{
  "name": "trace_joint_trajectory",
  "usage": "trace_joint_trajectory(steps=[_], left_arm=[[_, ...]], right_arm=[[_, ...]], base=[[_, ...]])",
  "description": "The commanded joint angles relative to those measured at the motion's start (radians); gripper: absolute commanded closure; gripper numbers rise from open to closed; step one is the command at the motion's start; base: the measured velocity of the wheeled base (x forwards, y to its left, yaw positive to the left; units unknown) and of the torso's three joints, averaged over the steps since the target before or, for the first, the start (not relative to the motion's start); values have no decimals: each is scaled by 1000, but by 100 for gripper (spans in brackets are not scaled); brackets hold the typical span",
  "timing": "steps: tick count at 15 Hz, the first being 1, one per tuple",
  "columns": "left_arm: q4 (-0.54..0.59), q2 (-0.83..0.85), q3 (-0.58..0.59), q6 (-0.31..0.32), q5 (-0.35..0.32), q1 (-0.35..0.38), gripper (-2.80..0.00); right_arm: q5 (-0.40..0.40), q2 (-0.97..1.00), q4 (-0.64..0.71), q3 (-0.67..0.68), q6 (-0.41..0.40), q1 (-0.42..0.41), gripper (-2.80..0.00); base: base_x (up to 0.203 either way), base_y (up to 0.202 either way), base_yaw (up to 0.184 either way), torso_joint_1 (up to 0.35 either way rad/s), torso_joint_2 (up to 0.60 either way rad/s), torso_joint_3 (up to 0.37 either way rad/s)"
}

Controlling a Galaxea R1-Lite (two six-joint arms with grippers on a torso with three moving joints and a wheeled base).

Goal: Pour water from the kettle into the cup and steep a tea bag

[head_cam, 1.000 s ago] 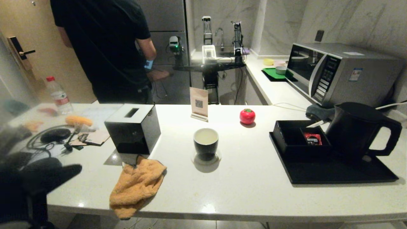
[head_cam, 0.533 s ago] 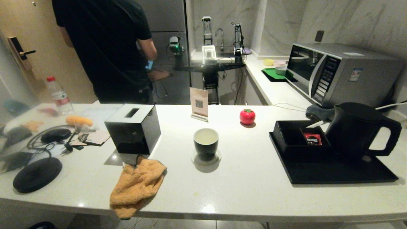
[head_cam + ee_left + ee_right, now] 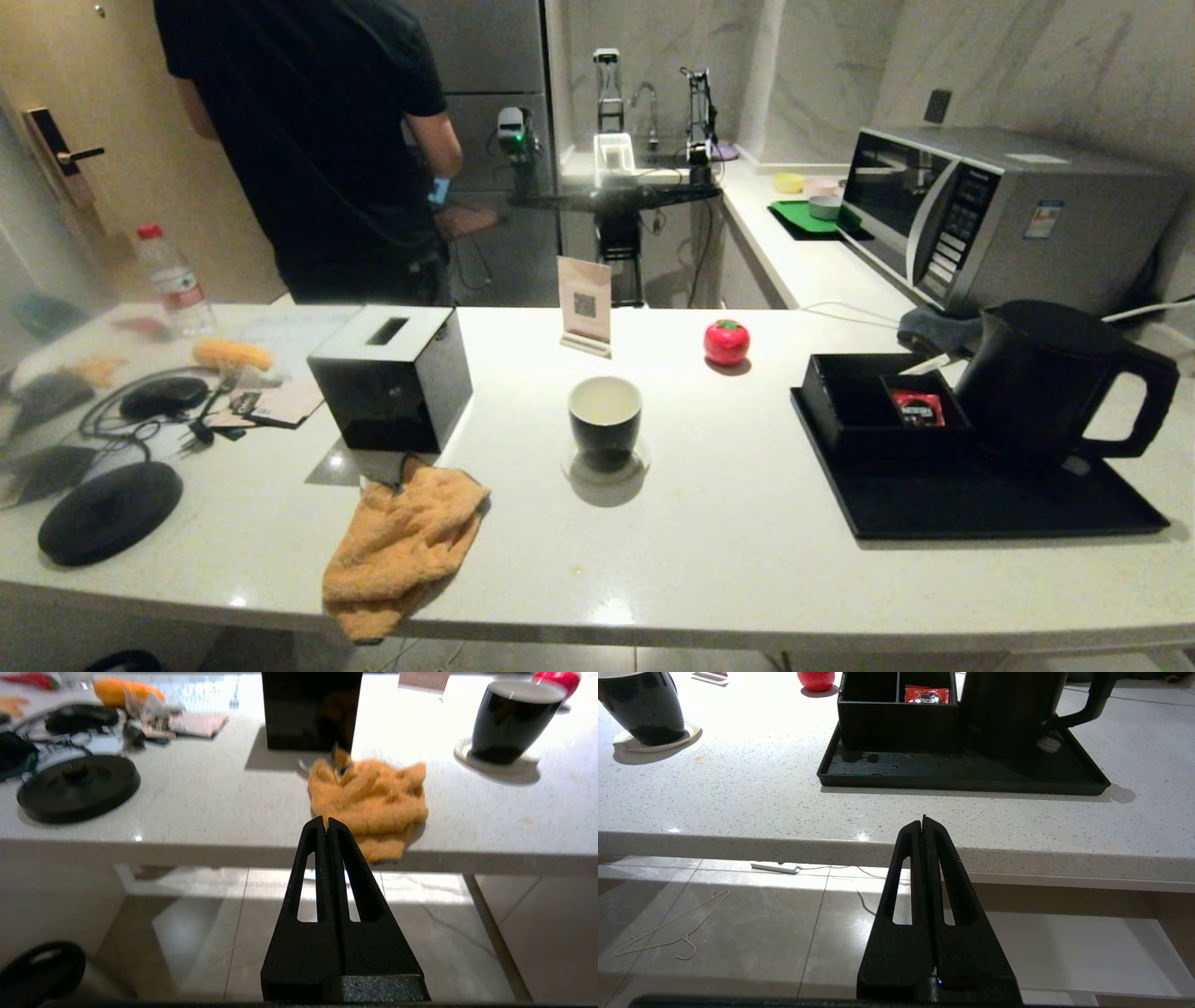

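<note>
1. The white speckled surface (image 3: 728, 560) fills the head view from side to side; a person in a black shirt (image 3: 308, 140) stands behind it at about 11 o'clock, back turned.
2. A silver microwave (image 3: 990, 210) sits on the side counter at 2 o'clock.
3. A flat black tray (image 3: 980, 504) lies at 3 o'clock from the cup. On it stand the kettle and, just beside the kettle, a black divided box (image 3: 859, 411) with a red sachet (image 3: 917, 407) in its compartment nearer the kettle.
4. The kettle (image 3: 1036, 383) stands upright on the tray's far right part, lid on, loop handle pointing to 3 o'clock.
5. A black tissue box (image 3: 392, 378) stands at 9 o'clock from the cup, with an orange cloth (image 3: 401, 551) crumpled in front of it, overhanging the near edge.
6. A round black base disc (image 3: 110, 511) lies at far 9 o'clock, near the edge.
7. The cup (image 3: 605, 422) stands upright on a small clear coaster at the centre, well apart from the kettle; its white inside shows, and whether it holds water I cannot tell.
8. A red tomato-shaped object (image 3: 726, 342) sits at 1 o'clock from the cup.
9. The left gripper (image 3: 326, 826) points nearly level from in front of the surface's near edge, in line with the cloth, jaws clenched on nothing.
10. The right gripper (image 3: 923, 823) points nearly level toward the surface in front of the tray, jaws clenched, empty.
</note>
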Motion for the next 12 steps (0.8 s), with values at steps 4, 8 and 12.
trace_joint_trajectory(steps=[4,8,12], left_arm=[[0,-34,0,7,0,-2,0],[0,-34,0,-5,-1,-2,0],[0,-34,0,-5,-1,-2,0]], right_arm=[[0,1,0,0,0,0,0],[0,1,0,0,0,0,0],[0,1,0,0,0,0,0]], base=[[0,0,0,0,0,0],[0,0,0,0,0,0],[0,0,0,0,0,0]])
